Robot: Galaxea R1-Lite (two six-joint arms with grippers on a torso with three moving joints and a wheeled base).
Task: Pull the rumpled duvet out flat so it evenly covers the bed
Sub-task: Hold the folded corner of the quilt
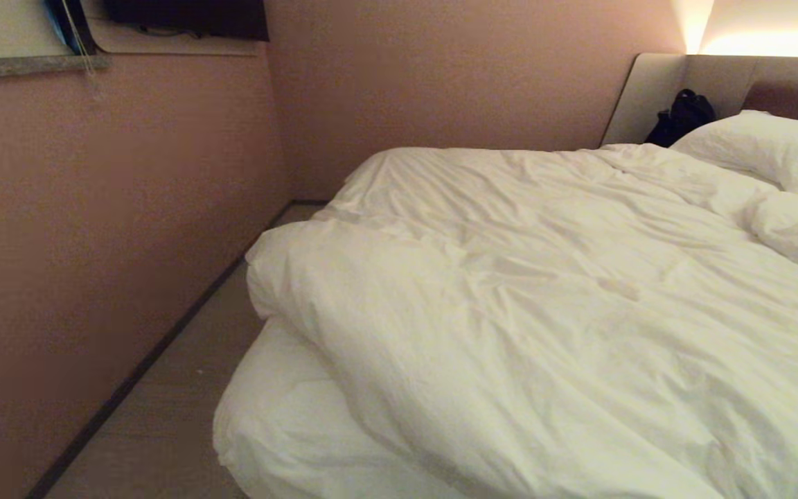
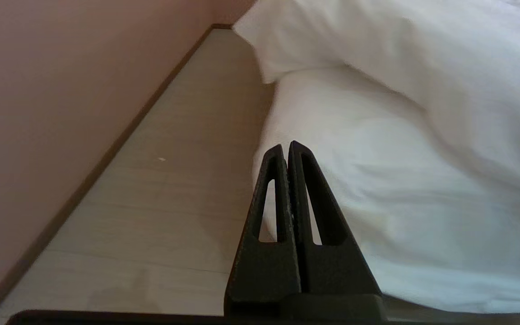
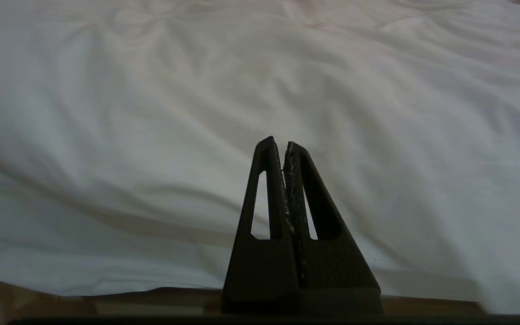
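Observation:
The puffy white duvet (image 1: 544,291) lies rumpled across the bed (image 1: 281,423). Its near left corner is pulled back, baring a patch of white sheet at the mattress corner. Neither arm shows in the head view. My left gripper (image 2: 286,145) is shut with nothing in it, hanging beside the mattress corner (image 2: 377,180), below the duvet's (image 2: 400,58) overhanging edge. Shut and empty too, my right gripper (image 3: 279,143) points at the duvet's (image 3: 287,81) wrinkled side, apart from it.
A pink wall (image 1: 94,229) runs close along the bed's left, leaving a narrow strip of pale floor (image 1: 163,416). White pillows (image 1: 766,145) and a black bag (image 1: 683,114) sit by the padded headboard (image 1: 655,90) at the far right.

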